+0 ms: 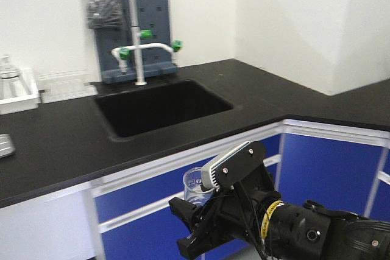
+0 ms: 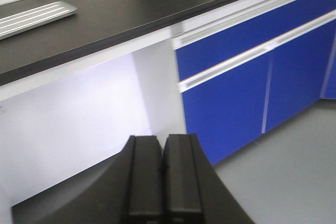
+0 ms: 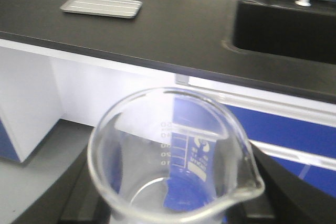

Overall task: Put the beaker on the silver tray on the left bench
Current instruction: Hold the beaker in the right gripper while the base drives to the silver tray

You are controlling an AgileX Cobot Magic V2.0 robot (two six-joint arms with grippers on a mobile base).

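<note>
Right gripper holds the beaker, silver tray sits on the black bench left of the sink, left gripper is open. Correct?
No: the left gripper is shut, fingers pressed together, as the left wrist view shows. The rest stands: the right gripper holds the beaker, and the silver tray sits on the black bench left of the sink.

Counter (image 3: 157, 30) top bare from front edge to silver tray (image 3: 101, 6) at left end; open approach there. Sink (image 1: 159, 112) cuts the middle, faucet (image 1: 135, 35) stands behind it. White bins (image 1: 18, 98) line back edge, probably just behind tray.
</note>
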